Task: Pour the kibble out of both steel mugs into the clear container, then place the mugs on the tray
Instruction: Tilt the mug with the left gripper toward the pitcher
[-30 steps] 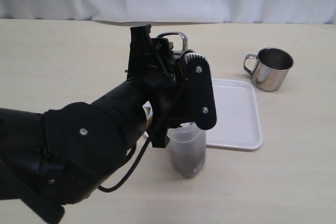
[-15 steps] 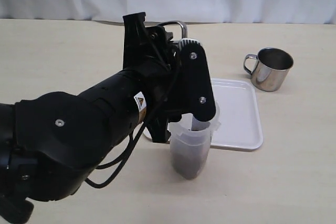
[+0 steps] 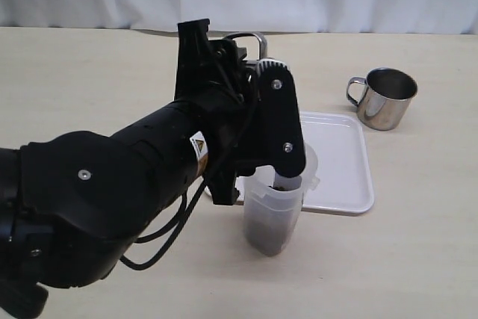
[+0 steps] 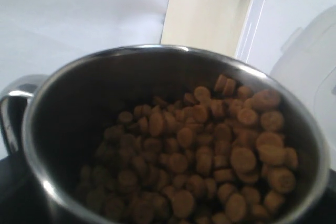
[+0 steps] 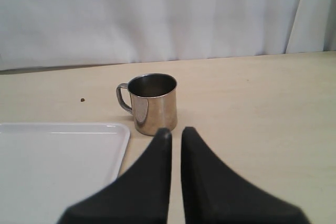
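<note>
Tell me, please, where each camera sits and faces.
Exterior: off the arms, facing the table; left arm over the container.
Left wrist: looking into the held mug of kibble; hardly any robot shows.
Right wrist: low, facing the second mug past the shut right gripper.
Exterior and right wrist share the tray and second mug.

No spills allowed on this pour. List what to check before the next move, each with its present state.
1. Held mug gripped and loaded with kibble: ok.
2. Mug lip over the clear container mouth: cannot tell, the arm hides it.
3. Container upright with room left: ok, it looks empty.
4. Tray free for the mugs: ok on the visible part.
5. Second mug upright on the table beside the tray: ok.
6. Right tool shut and empty: ok.
</note>
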